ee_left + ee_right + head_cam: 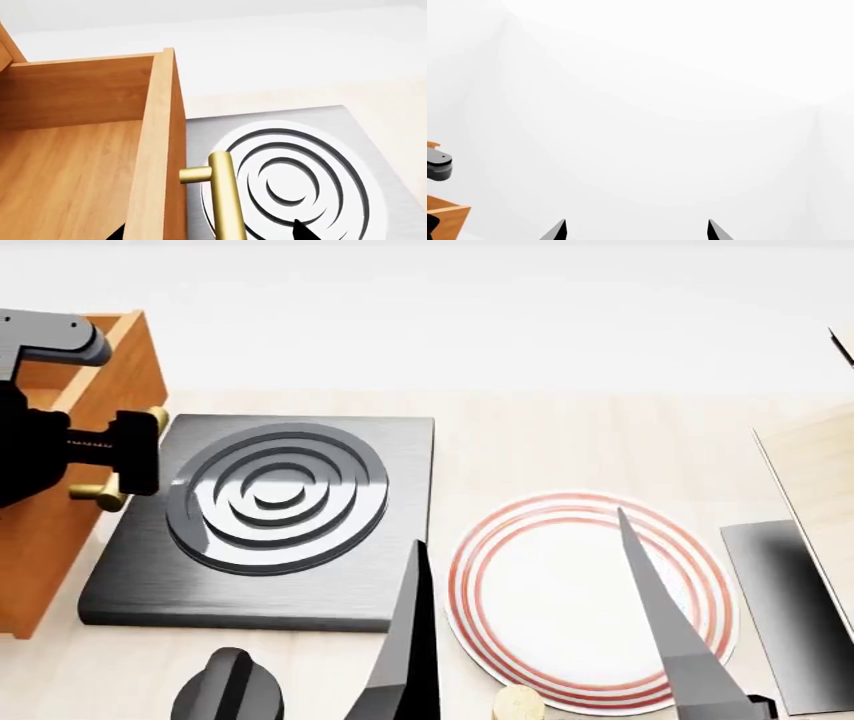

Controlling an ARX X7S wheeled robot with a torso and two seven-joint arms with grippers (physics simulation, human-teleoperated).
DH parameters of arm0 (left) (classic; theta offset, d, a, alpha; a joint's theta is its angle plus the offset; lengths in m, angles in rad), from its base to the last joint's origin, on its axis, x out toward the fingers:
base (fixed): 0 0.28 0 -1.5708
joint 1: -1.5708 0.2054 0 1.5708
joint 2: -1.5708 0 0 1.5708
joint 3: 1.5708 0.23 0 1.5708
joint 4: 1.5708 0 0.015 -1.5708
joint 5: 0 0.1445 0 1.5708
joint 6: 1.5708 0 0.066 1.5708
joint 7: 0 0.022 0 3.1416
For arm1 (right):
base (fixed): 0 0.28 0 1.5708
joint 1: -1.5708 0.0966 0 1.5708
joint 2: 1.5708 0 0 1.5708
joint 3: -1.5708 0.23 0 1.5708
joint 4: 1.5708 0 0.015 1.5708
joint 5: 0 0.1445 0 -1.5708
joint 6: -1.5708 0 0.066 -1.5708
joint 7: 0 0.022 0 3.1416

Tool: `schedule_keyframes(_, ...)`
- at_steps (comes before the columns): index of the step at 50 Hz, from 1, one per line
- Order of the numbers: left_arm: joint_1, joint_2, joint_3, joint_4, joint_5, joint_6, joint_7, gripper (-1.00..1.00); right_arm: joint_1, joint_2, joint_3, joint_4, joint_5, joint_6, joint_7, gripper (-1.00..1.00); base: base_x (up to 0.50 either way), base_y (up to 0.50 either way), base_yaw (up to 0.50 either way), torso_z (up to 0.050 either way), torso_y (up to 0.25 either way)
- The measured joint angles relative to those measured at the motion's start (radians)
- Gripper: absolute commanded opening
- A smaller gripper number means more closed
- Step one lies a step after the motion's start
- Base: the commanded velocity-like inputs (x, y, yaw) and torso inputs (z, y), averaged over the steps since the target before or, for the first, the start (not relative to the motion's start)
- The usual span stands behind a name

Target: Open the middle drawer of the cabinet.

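Nearest the head camera: right gripper [534, 660], raised over a red-ringed plate [694, 570]; fingers spread wide, nothing between them; its own wrist view shows mostly blank wall beyond the two tips, so it has no part in the pull.

Mid-field: dark grey stove plate [387, 580] with raised concentric rings, lying just beside the cabinet front.

Far left: left gripper [118, 465] at the brass bar handle [225, 200] of the middle drawer [157, 150]; the head view shows the dark fingers bracketing the drawer front and bar, spread wide; actual contact cannot be told from either view. The drawer is already pulled well out; the left wrist view looks down into its bare wooden interior, front panel overhanging the stove plate; the cabinet [40, 540] body sits at the left frame edge, mostly cut off.

Risks, as judgement:
- grip may be a loose hook rather than a clamp; an off-axis pull could let the bar slide out of the fingers;
- further travel could carry the drawer off its runners; its end stop is unseen;
- a downward drift could strike the stove plate below.
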Motion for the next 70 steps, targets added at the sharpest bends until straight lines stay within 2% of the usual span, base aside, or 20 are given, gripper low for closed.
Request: schedule_keyframes(70, 0.049, 0.028, -0.064, 0.189, -0.095, -0.028, -0.174, 1.0, 0.001, 0.021, -0.002, -0.002, 0.019, 0.002, 0.017, 1.0, 0.0, 0.0, 0.0, 0.0, 0.0)
